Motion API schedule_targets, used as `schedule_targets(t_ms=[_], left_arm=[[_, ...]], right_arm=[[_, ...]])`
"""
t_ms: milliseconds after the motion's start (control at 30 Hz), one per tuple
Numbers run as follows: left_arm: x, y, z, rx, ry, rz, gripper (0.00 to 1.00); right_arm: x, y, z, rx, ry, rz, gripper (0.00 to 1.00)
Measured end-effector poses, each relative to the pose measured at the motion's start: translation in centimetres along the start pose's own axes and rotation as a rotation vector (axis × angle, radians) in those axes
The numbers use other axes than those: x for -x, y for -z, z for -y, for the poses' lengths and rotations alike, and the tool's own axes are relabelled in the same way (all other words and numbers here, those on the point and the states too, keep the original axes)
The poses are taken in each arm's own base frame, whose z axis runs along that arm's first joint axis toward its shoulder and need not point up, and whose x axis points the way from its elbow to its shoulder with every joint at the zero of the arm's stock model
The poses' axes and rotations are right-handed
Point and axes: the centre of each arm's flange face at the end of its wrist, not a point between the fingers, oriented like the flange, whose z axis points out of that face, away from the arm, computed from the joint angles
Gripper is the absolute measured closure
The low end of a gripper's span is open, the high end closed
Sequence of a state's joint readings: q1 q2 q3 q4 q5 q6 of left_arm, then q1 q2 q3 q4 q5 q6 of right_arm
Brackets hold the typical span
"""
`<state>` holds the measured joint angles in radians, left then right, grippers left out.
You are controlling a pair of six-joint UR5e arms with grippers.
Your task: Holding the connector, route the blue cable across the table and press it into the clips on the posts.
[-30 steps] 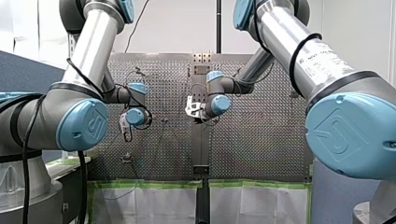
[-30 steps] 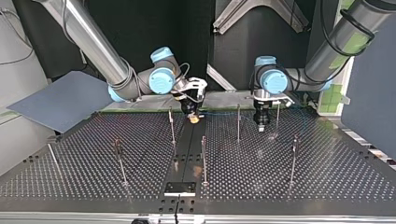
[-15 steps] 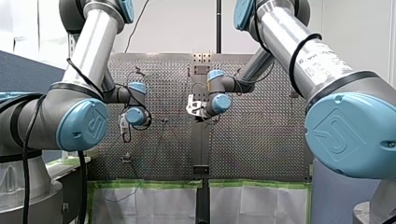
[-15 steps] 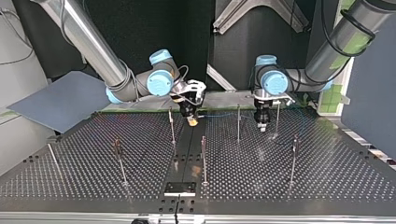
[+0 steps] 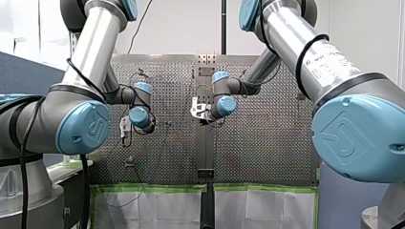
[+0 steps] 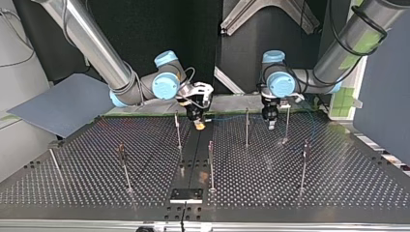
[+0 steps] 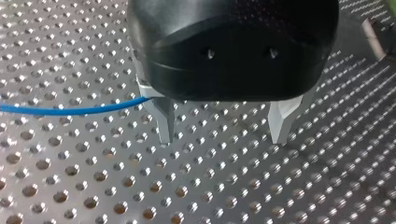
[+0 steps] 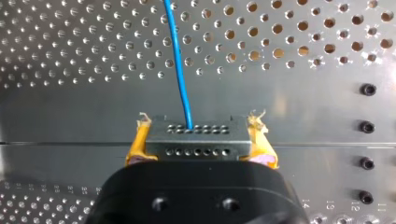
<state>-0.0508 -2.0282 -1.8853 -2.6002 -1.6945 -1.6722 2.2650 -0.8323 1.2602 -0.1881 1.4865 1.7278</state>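
Lifting away from the perforated table [image 6: 96, 164] over the last second, our left gripper [image 7: 223, 140] is now hanging higher than before and has edged slightly toward the connector [image 8: 196, 137]. Our right gripper [image 8: 198, 131] is barely shifting at all.

Starting at the front view's left, we are keeping the left gripper well apart from the connector. Its two metal fingers [image 7: 164, 119] are spread wide, with nothing lying between them. The blue cable [image 7: 70, 110] is running over the table up to the outer side of one finger, where it is slipping out of sight behind the gripper body. We cannot tell whether it is touching that finger.

Moving on toward the connector, one thin post [image 6: 246, 128] in the top view is standing between the left gripper and the connector. At the connector itself, the cable is entering near the middle of its back rows of holes.

We are clamping the connector by its two ends between the right gripper's yellow pads [image 8: 136, 148], which are closed against it. We are holding it over the plain strip [image 8: 70, 116] running down the table's middle.
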Motion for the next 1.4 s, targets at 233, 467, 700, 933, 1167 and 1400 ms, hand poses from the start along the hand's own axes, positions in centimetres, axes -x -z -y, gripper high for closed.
schedule_targets(t_ms=[233,467,700,933,1167,1400], left_arm=[[0.7,2.4,0.5,-0.017,0.035,0.023,0.0],[1.0,5.2,1.2,-0.039,0.063,0.033,0.0],[0.7,8.5,2.2,-0.059,0.042,0.0,0.0],[0.7,11.5,3.1,-0.068,0.039,0.018,0.0],[1.3,13.5,5.0,-0.088,0.089,0.081,0.0],[0.9,12.8,8.0,-0.147,0.08,0.089,0.0]], right_arm=[[0.0,0.0,0.1,-0.002,0.001,0.001,1.0],[0.1,0.1,0.4,-0.006,-0.002,0.003,1.0],[0.2,0.1,0.5,-0.009,-0.004,0.009,1.0],[0.2,0.2,0.2,-0.009,-0.005,0.018,1.0],[0.1,0.2,-0.7,0.004,-0.009,0.026,1.0],[0.0,0.1,-1.2,0.011,-0.01,0.025,1.0]])
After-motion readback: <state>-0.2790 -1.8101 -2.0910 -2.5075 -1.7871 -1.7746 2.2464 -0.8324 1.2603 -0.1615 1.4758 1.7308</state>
